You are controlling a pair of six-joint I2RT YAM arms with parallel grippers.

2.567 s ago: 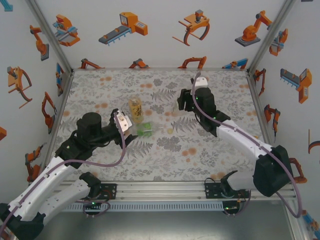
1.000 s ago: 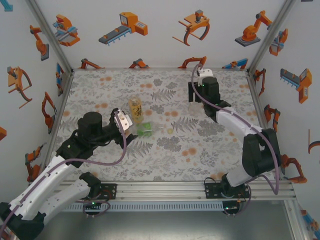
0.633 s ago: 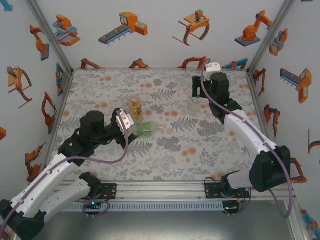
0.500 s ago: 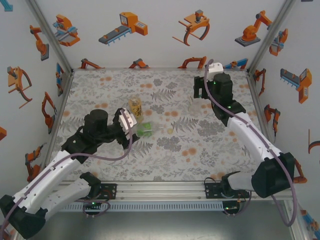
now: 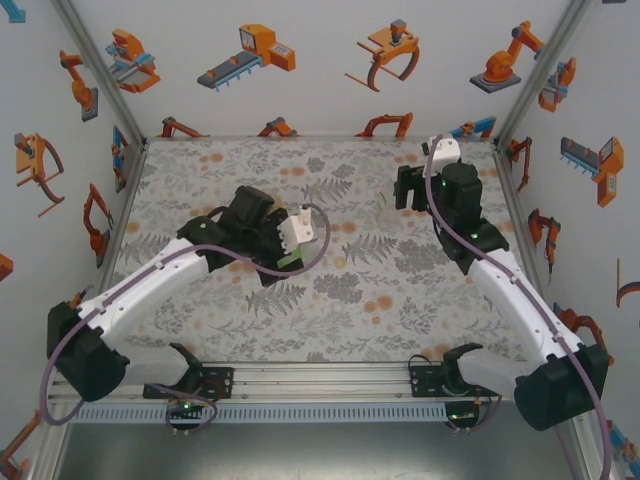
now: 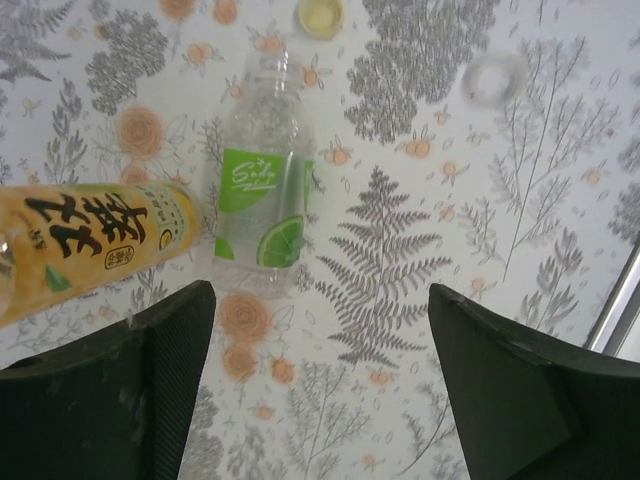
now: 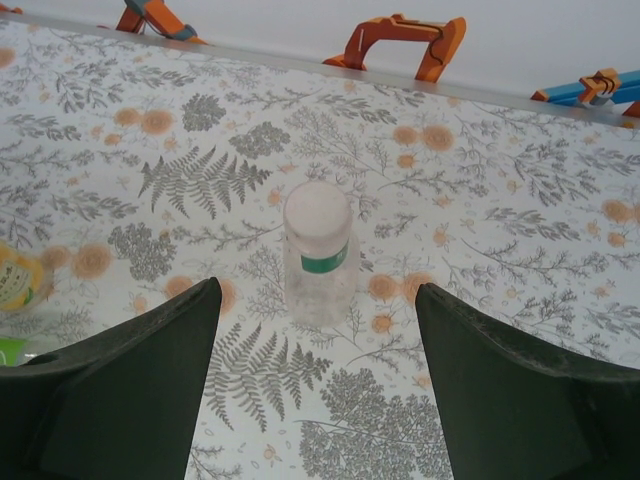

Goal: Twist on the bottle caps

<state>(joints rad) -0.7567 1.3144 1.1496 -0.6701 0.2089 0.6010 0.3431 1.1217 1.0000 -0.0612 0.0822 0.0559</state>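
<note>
The left end effector (image 6: 318, 322) hangs over the middle of the counter (image 5: 350, 310) with its two fingers spread wide and nothing between them. In the left wrist view the green-tinted bottle (image 6: 262, 195) lies just beyond the gap, a little toward the left finger, its lime label facing the camera and its neck pointing away. No cap shows on that neck. This bottle lies on its side. The amber bottle (image 6: 90, 245) sits just beside it on the left, close above the left finger's tip, and the two bottles nearly touch. Past the green-tinted bottle's mouth lies a pale yellow cap (image 6: 320, 15), loose on the counter. A whitish cap (image 6: 493, 75) lies well off to the right, also loose and apart from both bottles.

The right end effector (image 7: 318, 332) is at the far right of the counter, its fingers likewise held apart and gripping nothing. The slim bottle (image 7: 320, 270) stands upright straight ahead of it – centred on the gap between the fingers but beyond their tips, untouched. A white cap (image 7: 318, 210) sits on the slim bottle's top, above the green label band. How tightly it sits cannot be judged.
</note>
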